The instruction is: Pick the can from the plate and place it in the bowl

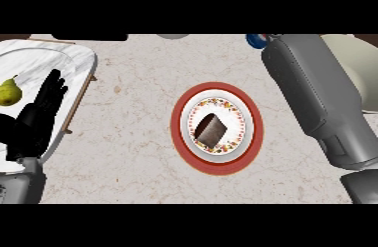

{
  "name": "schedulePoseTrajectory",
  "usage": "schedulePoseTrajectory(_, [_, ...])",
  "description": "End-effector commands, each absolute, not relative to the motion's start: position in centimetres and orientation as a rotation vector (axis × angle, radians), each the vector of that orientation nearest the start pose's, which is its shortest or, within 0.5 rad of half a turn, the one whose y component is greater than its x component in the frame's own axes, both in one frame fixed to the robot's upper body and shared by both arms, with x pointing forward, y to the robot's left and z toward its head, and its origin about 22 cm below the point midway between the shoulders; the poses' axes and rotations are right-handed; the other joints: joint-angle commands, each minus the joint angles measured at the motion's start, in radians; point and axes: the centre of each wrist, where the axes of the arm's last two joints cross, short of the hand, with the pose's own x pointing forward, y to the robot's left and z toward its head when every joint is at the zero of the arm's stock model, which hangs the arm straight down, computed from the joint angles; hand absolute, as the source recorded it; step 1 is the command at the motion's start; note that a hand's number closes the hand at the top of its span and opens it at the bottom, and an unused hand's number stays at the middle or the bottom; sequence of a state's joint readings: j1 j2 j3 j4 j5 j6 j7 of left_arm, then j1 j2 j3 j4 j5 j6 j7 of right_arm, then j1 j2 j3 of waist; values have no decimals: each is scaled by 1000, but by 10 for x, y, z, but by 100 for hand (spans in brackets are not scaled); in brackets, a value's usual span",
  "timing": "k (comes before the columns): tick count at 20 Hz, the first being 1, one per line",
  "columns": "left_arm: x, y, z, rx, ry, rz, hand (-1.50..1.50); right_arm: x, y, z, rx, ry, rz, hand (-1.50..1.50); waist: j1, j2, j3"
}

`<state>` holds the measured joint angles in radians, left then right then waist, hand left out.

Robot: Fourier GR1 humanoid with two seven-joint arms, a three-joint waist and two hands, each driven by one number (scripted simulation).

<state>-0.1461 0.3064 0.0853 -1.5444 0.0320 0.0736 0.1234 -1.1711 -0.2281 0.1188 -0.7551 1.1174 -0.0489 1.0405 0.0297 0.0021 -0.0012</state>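
Observation:
A red-rimmed plate (251,141) with a flowered inner ring lies mid-counter, and a dark brown block (210,129) rests on it. At the top edge a small blue, red and white piece that may be the can (255,40) peeks out beside the end of my right forearm (317,96). The forearm reaches up from the lower right, and its hand is cut off by the top edge. A cream bowl (360,66) sits at the far right, partly behind that forearm. My left hand (37,121) rests open at the left, fingers up.
A white marble tray (74,61) at the left holds a green pear (9,92), and my left hand lies over it. A grey round object (173,36) and a dark one (88,37) show at the top edge.

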Motion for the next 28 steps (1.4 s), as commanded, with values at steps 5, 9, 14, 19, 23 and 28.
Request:
schedulePoseTrajectory(5, [271,300,52,322,-1552,-83,0,443,-137,273,-1602,-979,216,150,-29,-7,1])
schedulePoseTrajectory(9, [277,303,51,328,-1560,-66,0,442,-163,262,-1572,-969,161,150,-34,-5,1])
schedulePoseTrajectory(14, [279,300,55,313,-1577,-75,0,449,-236,239,-1520,-1030,59,150,-18,3,2])
schedulePoseTrajectory(19, [285,310,61,324,-1572,-76,0,446,-264,201,-1511,-1028,68,150,-22,1,1])
schedulePoseTrajectory(23, [278,315,60,324,-1570,-68,0,442,-307,181,-1508,-1012,54,150,-19,2,1])
schedulePoseTrajectory(28, [274,289,48,288,-1572,-73,0,436,-359,185,-1504,-1016,49,150,-13,4,2])
